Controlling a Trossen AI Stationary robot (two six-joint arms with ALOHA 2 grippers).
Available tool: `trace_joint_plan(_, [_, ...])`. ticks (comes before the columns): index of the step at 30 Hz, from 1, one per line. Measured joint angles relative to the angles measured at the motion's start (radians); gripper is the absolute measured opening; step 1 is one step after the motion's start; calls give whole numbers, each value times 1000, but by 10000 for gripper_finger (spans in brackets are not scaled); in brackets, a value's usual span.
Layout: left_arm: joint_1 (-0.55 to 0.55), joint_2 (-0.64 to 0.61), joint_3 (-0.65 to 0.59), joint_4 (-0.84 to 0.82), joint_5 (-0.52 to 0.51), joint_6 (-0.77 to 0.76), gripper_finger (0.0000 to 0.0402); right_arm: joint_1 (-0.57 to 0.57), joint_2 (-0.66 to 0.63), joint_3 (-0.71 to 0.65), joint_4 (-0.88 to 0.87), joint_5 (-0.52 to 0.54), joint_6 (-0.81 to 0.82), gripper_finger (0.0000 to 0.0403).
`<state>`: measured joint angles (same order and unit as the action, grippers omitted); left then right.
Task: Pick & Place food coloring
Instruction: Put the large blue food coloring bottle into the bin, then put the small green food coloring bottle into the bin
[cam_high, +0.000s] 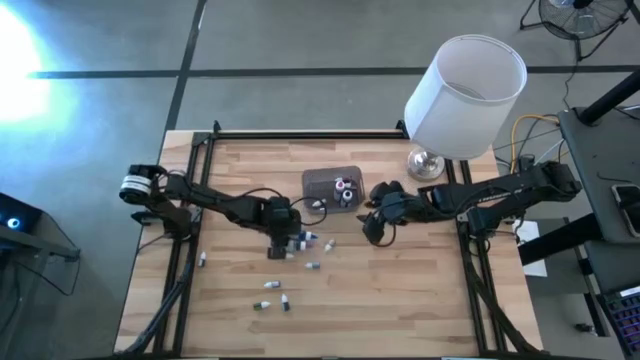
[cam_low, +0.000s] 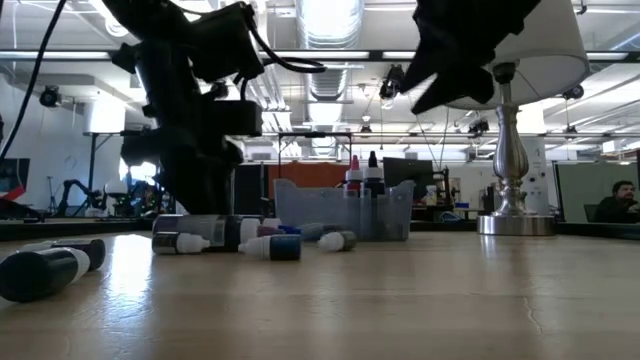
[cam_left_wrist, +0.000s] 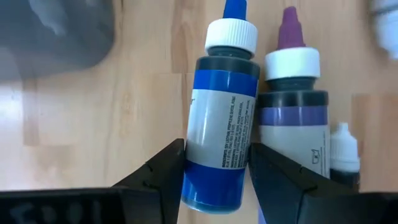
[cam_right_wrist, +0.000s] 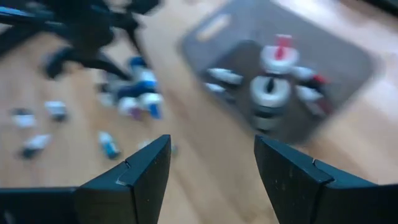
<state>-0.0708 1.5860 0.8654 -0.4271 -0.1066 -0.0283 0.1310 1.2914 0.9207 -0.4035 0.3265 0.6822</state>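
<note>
My left jaws (cam_left_wrist: 214, 171) straddle a blue bottle (cam_left_wrist: 221, 134) lying on the bench (cam_high: 400, 300), not visibly clamped, to carry it to the tub (cam_high: 322, 182), while my right jaws (cam_right_wrist: 211, 171) hover apart nearby.

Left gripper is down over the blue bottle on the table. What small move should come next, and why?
Probably close the left gripper on the blue bottle: its fingers already flank the bottle, which lies flat on the table beside a purple bottle. Then it could be lifted toward the grey tub. The right gripper hangs open above the table near the tub.
</note>
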Motion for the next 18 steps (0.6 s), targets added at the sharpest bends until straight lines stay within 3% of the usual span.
trace_joint_plan(9, [-11,0,36,63,-4,-98,147,31,170,0,129,-245,-4,224])
trace_joint_plan(13, [-13,0,46,63,-24,-101,147,99,247,0,122,-258,-84,224])
trace_joint_plan(18, [-26,-3,49,42,-26,-86,147,145,337,10,121,-248,-332,224])
